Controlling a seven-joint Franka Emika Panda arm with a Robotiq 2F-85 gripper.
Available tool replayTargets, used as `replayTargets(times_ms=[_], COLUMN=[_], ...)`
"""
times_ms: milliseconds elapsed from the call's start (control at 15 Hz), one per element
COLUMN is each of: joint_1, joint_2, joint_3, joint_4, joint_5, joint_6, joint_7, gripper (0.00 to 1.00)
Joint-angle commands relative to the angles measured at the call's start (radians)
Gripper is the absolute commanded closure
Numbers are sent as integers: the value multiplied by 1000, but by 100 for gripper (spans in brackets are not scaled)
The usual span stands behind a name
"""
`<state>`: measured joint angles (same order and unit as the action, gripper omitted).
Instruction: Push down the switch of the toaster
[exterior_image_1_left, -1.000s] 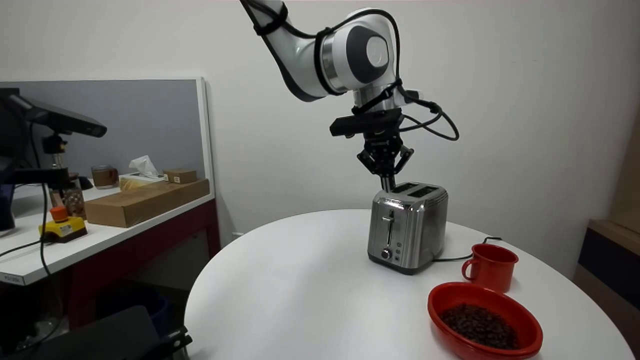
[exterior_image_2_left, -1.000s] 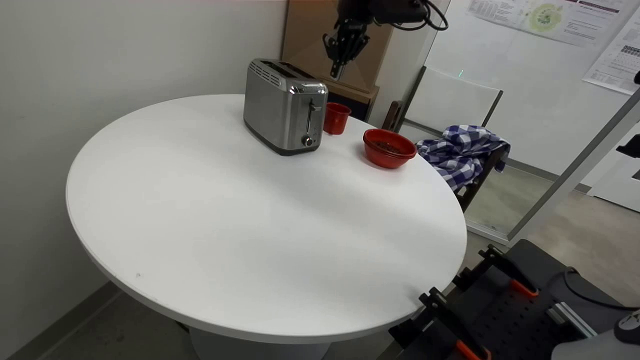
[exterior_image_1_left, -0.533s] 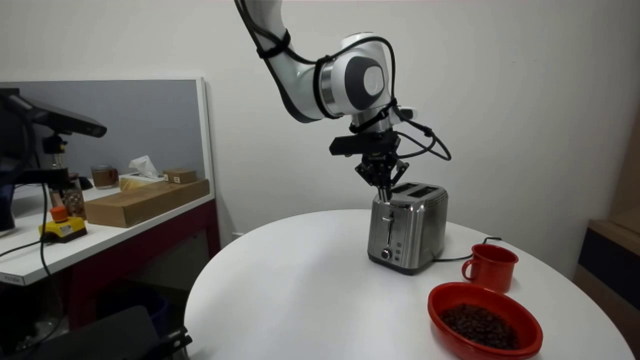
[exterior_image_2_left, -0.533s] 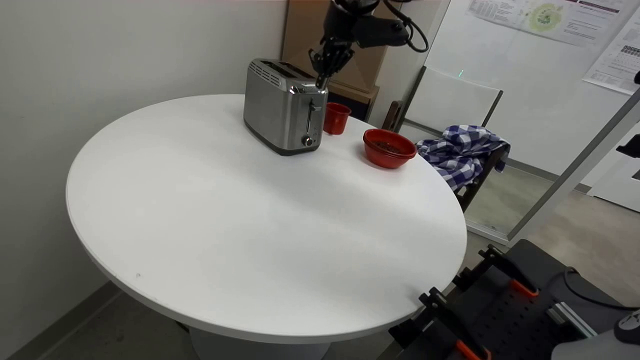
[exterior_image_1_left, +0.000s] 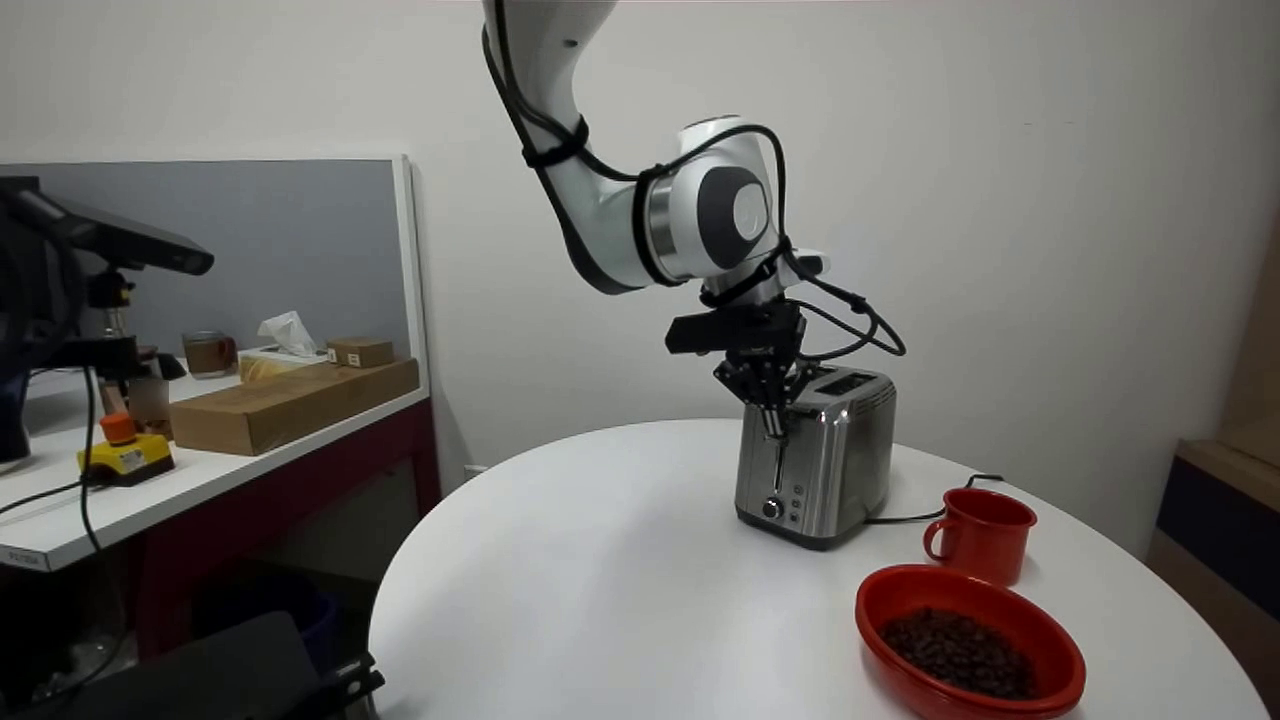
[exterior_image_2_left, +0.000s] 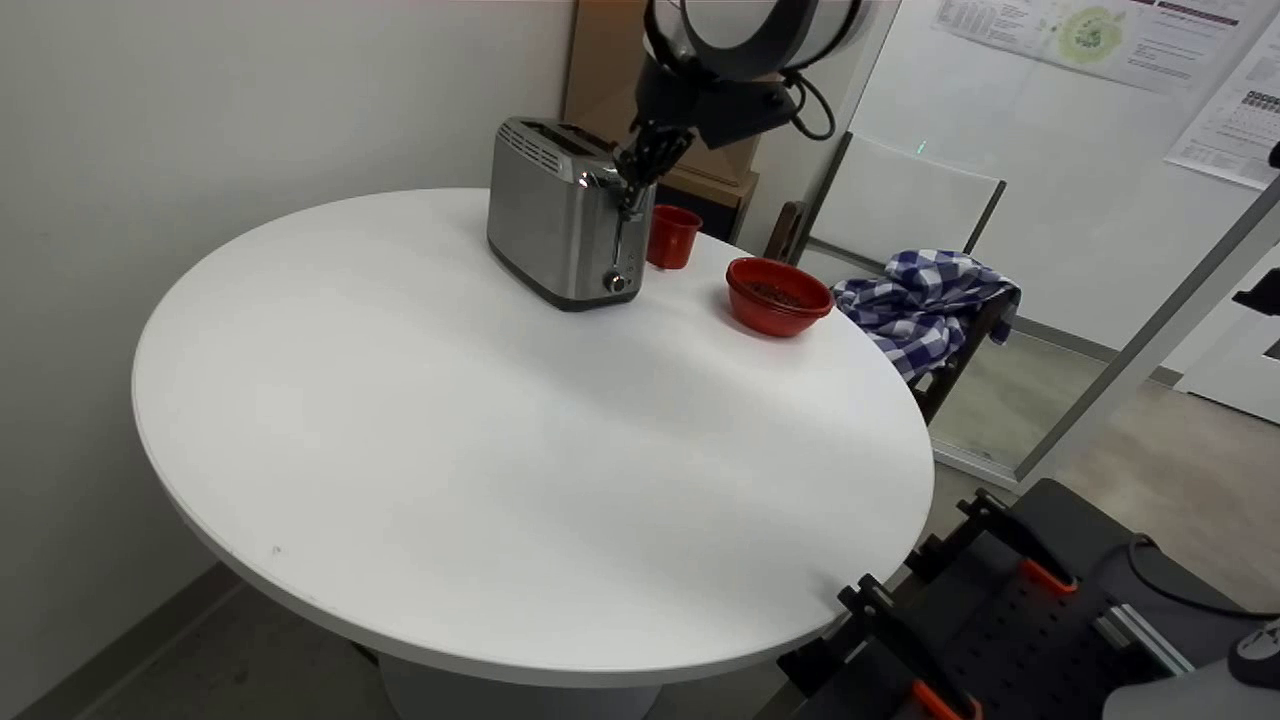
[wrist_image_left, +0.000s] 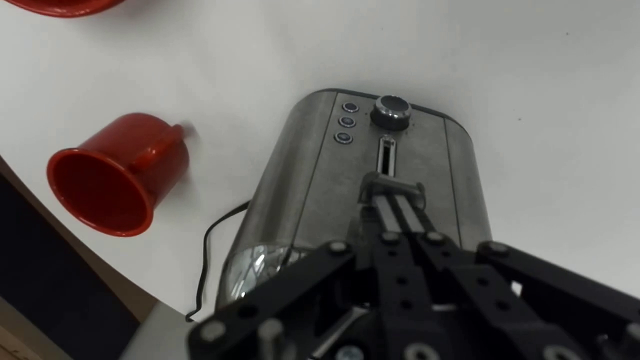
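The shiny silver toaster stands upright on the white round table; it also shows in an exterior view and the wrist view. Its lever is near the top of the vertical front slot. My gripper is shut and empty, its two fingertips together. In the wrist view the tips meet the lever's upper edge; whether they press on it I cannot tell. The gripper also shows in both exterior views, pointing down at the toaster's front, where it partly hides the lever.
A red mug and a red bowl with dark contents stand beside the toaster. A black cord runs from the toaster. A wall rises behind the table. Knob and buttons sit below the lever.
My gripper has moved down, from above the toaster's top front edge to the lever on its front. It stayed shut. The toaster, mug and bowl have not moved.
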<state>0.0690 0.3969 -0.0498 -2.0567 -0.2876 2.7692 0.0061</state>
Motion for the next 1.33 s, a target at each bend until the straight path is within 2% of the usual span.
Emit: replayTargets(times_ms=[0, 800, 1067, 1133, 1200, 1267], joint_1=[41, 114, 132, 145, 161, 159], joint_2=[59, 195, 188, 177, 164, 142], joint_3=[-55, -124, -146, -155, -167, -159], joint_4=[17, 3, -4, -1, 2, 5], joint_5=[-57, -57, -59, -55, -55, -33], joint_6=[91, 184, 185, 164, 128, 92], joint_7=[40, 28, 37, 54, 69, 82], gripper=[97, 97, 97, 95, 71, 70])
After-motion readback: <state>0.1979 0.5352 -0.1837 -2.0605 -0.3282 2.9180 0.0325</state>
